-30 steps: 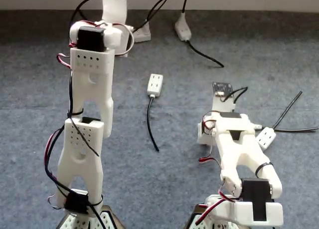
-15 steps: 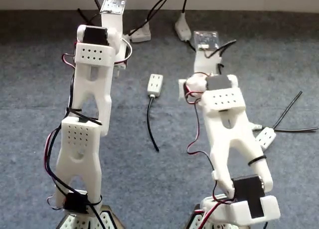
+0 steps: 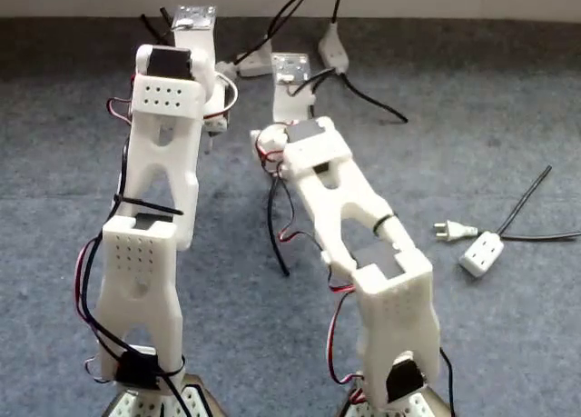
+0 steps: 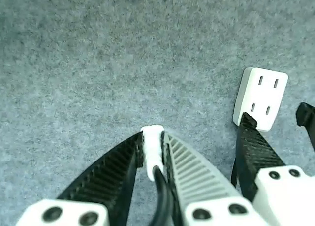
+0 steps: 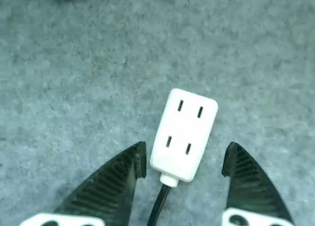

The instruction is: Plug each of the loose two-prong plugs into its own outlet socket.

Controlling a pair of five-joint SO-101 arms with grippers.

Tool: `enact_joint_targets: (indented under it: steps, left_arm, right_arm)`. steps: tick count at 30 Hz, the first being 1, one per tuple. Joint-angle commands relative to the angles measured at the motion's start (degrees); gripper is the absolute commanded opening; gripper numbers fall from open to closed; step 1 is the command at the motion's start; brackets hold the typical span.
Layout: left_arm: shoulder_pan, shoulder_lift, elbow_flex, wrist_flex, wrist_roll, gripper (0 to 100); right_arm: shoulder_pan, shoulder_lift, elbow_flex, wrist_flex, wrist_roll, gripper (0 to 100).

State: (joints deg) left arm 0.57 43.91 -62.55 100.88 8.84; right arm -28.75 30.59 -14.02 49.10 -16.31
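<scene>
White plastic two-prong plug (image 4: 154, 154) is clamped in closed left hand (image 4: 152, 137); white rectangular outlet socket (image 5: 184, 135) lies on grey carpet, straddled by wide-open right hand (image 5: 186, 148). Socket should be pinned flat before plug is lined up.

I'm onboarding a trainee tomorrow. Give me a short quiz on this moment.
1. True or false: the left hand is shut on a plug.
2. The right hand is: A) shut on a cord; B) open, a finger on each side of a socket; C) holding a plug.
3. How many slot pairs does that socket show?
Key: 1 true; 2 B; 3 two.
</scene>
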Motion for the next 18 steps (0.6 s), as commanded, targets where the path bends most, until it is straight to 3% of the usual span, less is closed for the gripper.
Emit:
enact_joint_targets:
  steps: [1, 7, 15, 18]
  left_arm:
    - [-0.13, 1.01, -0.13, -2.81, 0.44, 1]
    - [-0.13, 2.24, -0.22, -3.34, 0.53, 1]
    - [-0.13, 2.33, 0.13, -3.34, 0.53, 1]
    - [-0.22, 2.33, 0.13, -3.34, 0.53, 1]
  right_arm:
    - [-0.22, 3.65, -7.69, -0.48, -2.29, 25.3]
    - [1.63, 9.27, -9.8, -0.31, -8.44, 25.3]
    - [2.07, 14.46, -14.73, -0.22, -8.44, 25.1]
    - [2.68, 17.27, -17.98, 1.27, -7.65, 20.2]
